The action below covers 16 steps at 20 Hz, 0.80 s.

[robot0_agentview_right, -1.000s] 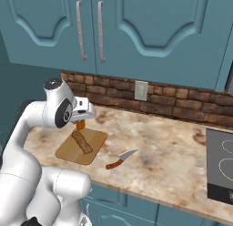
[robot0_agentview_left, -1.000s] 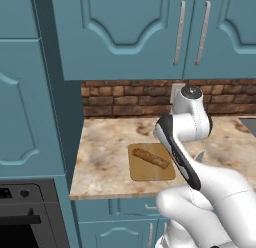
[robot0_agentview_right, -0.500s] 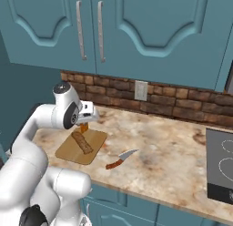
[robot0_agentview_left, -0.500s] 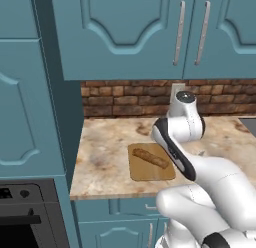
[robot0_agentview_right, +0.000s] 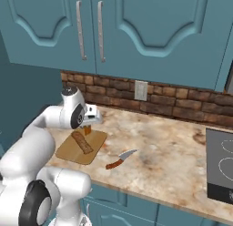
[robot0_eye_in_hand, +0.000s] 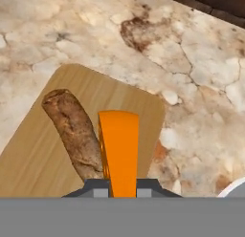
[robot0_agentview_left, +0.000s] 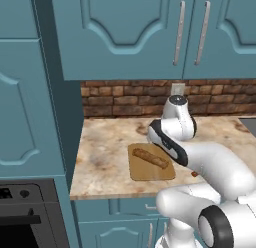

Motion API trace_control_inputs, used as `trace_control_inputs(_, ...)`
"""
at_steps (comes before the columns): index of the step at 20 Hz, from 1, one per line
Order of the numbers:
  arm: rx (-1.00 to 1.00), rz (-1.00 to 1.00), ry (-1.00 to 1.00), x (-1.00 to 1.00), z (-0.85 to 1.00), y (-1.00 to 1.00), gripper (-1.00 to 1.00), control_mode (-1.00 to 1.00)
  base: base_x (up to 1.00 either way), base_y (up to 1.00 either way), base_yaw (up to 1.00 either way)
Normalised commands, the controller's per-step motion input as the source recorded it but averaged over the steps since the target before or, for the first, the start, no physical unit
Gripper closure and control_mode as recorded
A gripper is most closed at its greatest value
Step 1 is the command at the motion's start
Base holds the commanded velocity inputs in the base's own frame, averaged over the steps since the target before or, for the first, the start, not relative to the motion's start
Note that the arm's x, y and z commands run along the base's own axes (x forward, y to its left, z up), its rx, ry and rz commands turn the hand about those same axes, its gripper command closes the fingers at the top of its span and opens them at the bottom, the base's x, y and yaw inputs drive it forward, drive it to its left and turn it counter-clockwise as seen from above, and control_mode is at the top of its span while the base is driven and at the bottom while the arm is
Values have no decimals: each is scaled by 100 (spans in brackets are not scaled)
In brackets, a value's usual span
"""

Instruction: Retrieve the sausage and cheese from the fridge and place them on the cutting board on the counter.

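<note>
Fingers [robot0_eye_in_hand: 104, 187] are closed on the cheese [robot0_eye_in_hand: 118, 152], holding it above the cutting board [robot0_eye_in_hand: 38, 159] so it can be set down there. A brown sausage [robot0_agentview_right: 82, 141] already lies on the board, on the bench [robot0_agentview_right: 168, 168].

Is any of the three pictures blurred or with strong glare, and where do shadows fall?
Hand view: soft and coarse, the cheese flat bright orange without shading, the sausage grainy. Left base view: even light, no glare, only a faint shadow on the cutting board beside the sausage. Right base view: equally even; the knife is small, its edges somewhat blurred.
</note>
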Motion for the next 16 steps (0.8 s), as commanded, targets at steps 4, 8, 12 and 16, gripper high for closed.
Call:
trace_control_inputs(4, 3, 3, 0, 50, -34, -10, 100, -100, 0, 0, 0)
trace_control_inputs(8, 2, 4, 0, 45, -37, -1, 100, -100, 0, 0, 0)
trace_control_inputs(12, 0, 5, 0, 6, -48, 0, 100, -100, 0, 0, 0)
trace_control_inputs(16, 0, 3, 0, 1, -43, 0, 100, -100, 0, 0, 0)
